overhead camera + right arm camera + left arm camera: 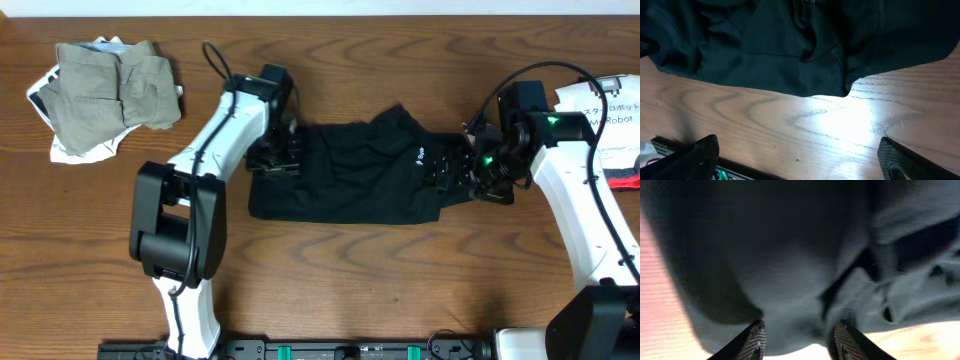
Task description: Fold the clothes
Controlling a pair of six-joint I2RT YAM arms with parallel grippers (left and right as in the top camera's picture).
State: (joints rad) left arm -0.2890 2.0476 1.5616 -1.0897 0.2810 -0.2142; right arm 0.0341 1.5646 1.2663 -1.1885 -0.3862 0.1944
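One wooden table point(330, 270), brown and strongly grained, fills almost the whole overhead view. A pale strip runs along its far edge and a dark rail point(350, 350) with green parts along the near edge.

Two white-and-black arms reach in from the near side, the left arm point(200, 170) and the right arm point(585, 215).

Between them lies the black shirt point(350, 175), spread sideways and rumpled, with loose folds along its far edge and a flatter near hem. The left gripper point(275, 155) is above the shirt's left end. In the left wrist view its fingers point(757, 341) stand part-way apart over the dark cloth, holding nothing. The right gripper point(450, 170) is at the shirt's right end. In the right wrist view its fingers point(702, 152) are spread wide over bare wood, holding nothing, with the shirt's edge just ahead.

At the far left corner, well apart, a khaki-grey garment point(105, 90) lies crumpled on a white printed garment point(70, 150).

At the right edge rests a white printed sheet point(610, 110), with something red point(625, 180) beside it.

Smallest is a white mark point(421, 157) on the shirt's right part.
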